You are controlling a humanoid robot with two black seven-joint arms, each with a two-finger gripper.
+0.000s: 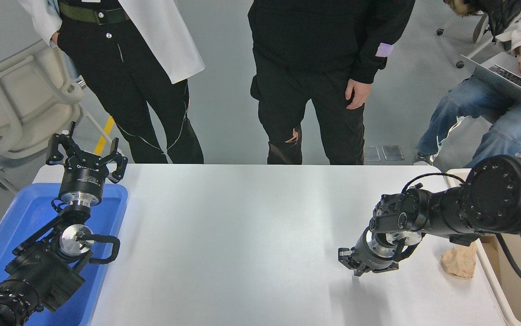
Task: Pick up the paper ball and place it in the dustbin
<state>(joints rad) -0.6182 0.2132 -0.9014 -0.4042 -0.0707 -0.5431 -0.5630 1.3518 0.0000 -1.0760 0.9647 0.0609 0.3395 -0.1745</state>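
Observation:
The paper ball (460, 261), a tan wrinkled wad, lies on the white table (242, 226) near its right edge. The dustbin (495, 286), beige with a pale rounded rim, stands just past that edge and is partly hidden by my right arm. My right gripper (351, 263) points down at the table, left of the ball and about a gripper's width or more from it. It is closed and holds nothing. My left arm is parked at the lower left with its gripper (86, 151) open and pointing away.
A shallow blue tray (29, 213) lies under the left arm at the table's left end. Two people stand at the far side. A third person sits at the top right with a laptop (509, 79). A beige chair (20, 99) is at the far left.

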